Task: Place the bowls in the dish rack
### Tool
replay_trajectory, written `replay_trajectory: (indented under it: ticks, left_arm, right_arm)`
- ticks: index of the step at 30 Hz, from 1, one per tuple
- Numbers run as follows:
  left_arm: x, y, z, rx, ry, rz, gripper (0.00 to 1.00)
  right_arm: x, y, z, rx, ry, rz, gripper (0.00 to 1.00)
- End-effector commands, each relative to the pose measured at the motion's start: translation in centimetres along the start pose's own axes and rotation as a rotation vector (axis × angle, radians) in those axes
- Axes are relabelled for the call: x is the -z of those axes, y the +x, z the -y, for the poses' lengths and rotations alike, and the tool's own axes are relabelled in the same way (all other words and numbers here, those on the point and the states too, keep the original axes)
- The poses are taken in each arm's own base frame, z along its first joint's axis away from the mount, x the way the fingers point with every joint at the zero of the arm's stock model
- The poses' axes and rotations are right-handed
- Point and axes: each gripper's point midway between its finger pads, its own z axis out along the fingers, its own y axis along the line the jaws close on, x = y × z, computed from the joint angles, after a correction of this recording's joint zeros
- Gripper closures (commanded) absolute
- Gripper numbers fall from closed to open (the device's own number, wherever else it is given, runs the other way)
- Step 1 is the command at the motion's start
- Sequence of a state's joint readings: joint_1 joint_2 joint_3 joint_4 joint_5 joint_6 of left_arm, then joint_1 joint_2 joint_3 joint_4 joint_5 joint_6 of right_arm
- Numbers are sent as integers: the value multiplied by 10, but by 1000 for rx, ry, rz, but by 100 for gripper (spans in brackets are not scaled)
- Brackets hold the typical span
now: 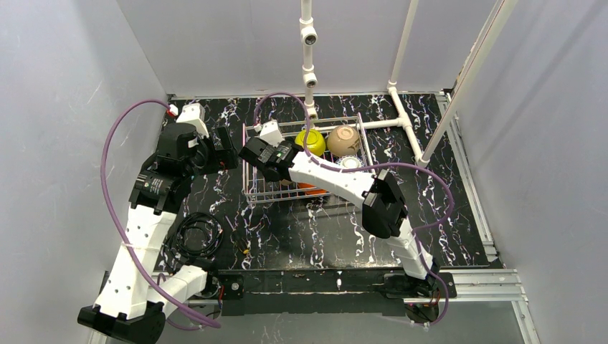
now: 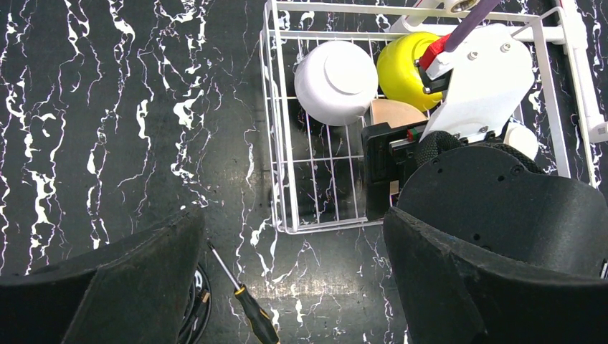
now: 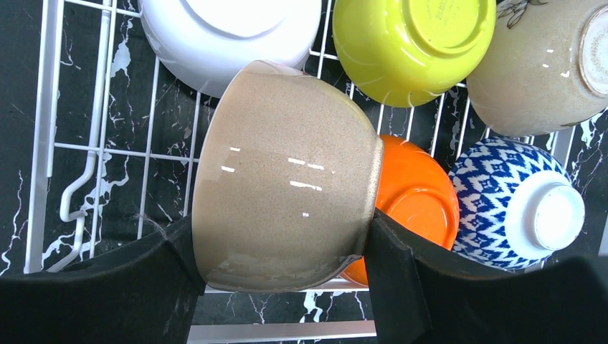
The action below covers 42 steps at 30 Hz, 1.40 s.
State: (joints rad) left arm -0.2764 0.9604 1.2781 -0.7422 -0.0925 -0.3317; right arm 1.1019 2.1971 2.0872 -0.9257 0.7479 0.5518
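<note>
The white-wire dish rack (image 1: 252,188) sits mid-table. My right gripper (image 3: 283,251) is shut on the beige-brown bowl (image 3: 287,179), holding it on its side over the rack's near left part. In the right wrist view the white bowl (image 3: 229,36), yellow-green bowl (image 3: 412,46), tan bowl (image 3: 538,72), orange bowl (image 3: 419,193) and blue-and-white bowl (image 3: 509,208) lie upside down in the rack. My left gripper (image 2: 294,265) is open and empty above the table, just off the rack's left side. In the top view the right gripper (image 1: 276,163) hides the white bowl.
A screwdriver (image 2: 251,308) lies on the black marbled table under my left gripper. A coil of black cable (image 1: 197,236) lies near the left arm. The white pipe frame (image 1: 401,118) stands behind and right of the rack. Grey walls close in three sides.
</note>
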Motion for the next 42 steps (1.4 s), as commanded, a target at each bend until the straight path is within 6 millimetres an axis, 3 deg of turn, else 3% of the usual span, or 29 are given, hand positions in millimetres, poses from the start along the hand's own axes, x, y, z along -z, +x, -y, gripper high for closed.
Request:
replay_trajectory:
  ticks: [1,16,19,27,30,42]
  left_arm:
    - [2,-3,12,1,59,11,6]
    - [-3,1,11,1,58,1,6]
    - [-3,1,10,0,53,0,6]
    - [-3,0,9,-2,47,2,6]
    - [-4,1,9,-3,45,1,6]
    - [-4,0,8,-7,41,3,5]
  right_arm:
    - [11,-2,2,27,22,8,51]
    - [-6,38,-7,155,29,-129,35]
    - [-5,33,-12,170,28,-95,26]
    - [-10,32,-24,214,24,-91,23]
    - [-9,36,-27,220,14,-96,18]
    - [18,23,-41,130,-151,-56,1]
